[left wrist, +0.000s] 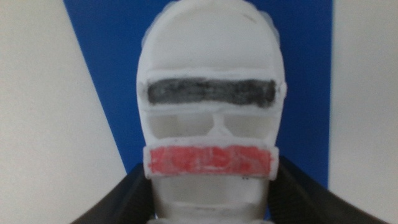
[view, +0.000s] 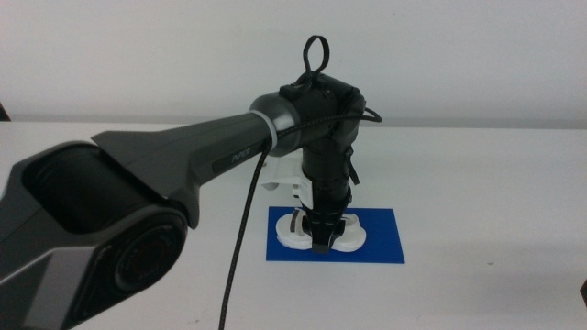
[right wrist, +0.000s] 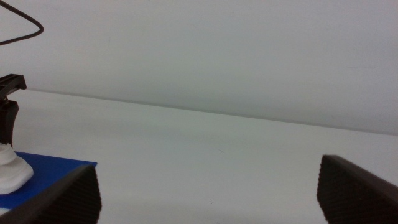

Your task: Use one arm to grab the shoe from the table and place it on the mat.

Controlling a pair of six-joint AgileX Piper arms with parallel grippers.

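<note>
The small white sneaker (view: 321, 231) with a thick sole and dark and red straps is seen over the flat deep-blue rectangular mat (view: 381, 236), with its long axis running across the mat's width in the middle view. It is held directly under the left hand (view: 320, 240), whose glossy dark grey-black arm (view: 183, 170) comes in from the left and points straight down. In the left wrist view the two dark jaws are seen pressed against the sides of the shoe's rear part, so the left hand is judged to be clamped on the shoe, toe pointing away from the wrist. Whether the sole already rests on the mat or hangs just above it cannot be told; the contact line is hidden by the hand. The heel is cut off at the wrist picture's edge, and only two of the straps are visible there. The right hand (right wrist: 208, 196) waits high over the plain white bench (view: 495, 183), well apart from the mat, its jaws set wide apart and holding nothing. The left arm is plainly the nearer one.
</note>
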